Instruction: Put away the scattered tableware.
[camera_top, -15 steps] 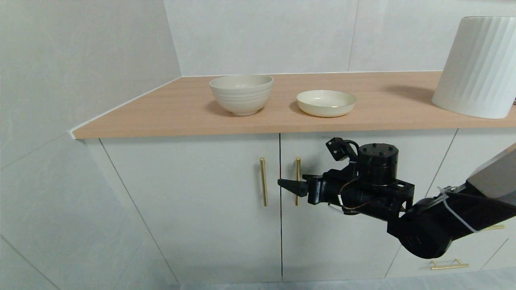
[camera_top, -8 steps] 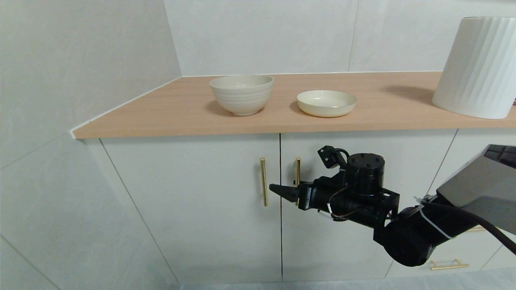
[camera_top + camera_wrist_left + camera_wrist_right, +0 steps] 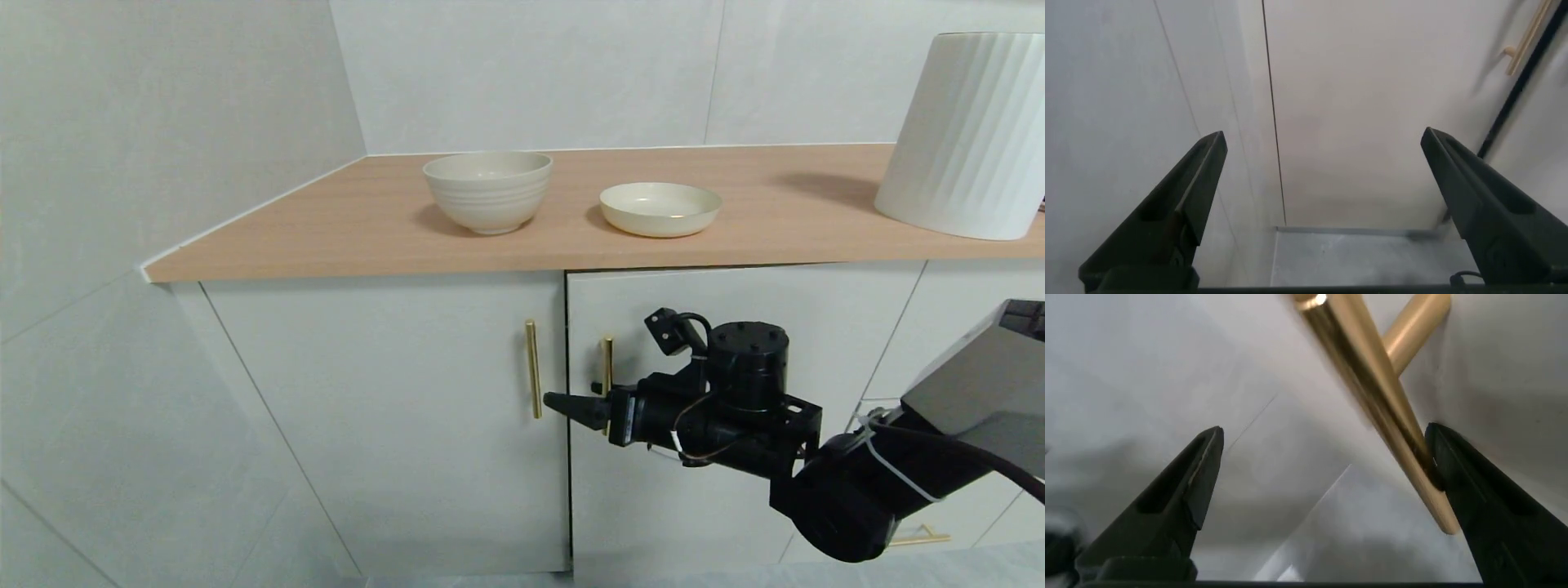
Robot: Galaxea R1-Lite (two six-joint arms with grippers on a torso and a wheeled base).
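A cream ribbed bowl (image 3: 487, 192) and a shallow cream dish (image 3: 660, 208) stand side by side on the wooden countertop (image 3: 367, 237). Below it, my right gripper (image 3: 571, 404) is at the gold handle (image 3: 607, 359) of the right cabinet door (image 3: 735, 327), which stands slightly ajar. In the right wrist view the handle (image 3: 1372, 392) runs between the spread fingers and rests against one finger (image 3: 1478, 506); the gripper (image 3: 1323, 490) is open. My left gripper (image 3: 1323, 196) is open and holds nothing, low in front of the cabinet.
A tall white ribbed container (image 3: 967, 135) stands at the right end of the countertop. The left door has its own gold handle (image 3: 532, 380). A horizontal gold handle (image 3: 918, 539) shows low at the right. Tiled walls close the left side and the back.
My right gripper has moved left and down at the handle, and the right door has come slightly out from the cabinet, showing a dark gap along its top.
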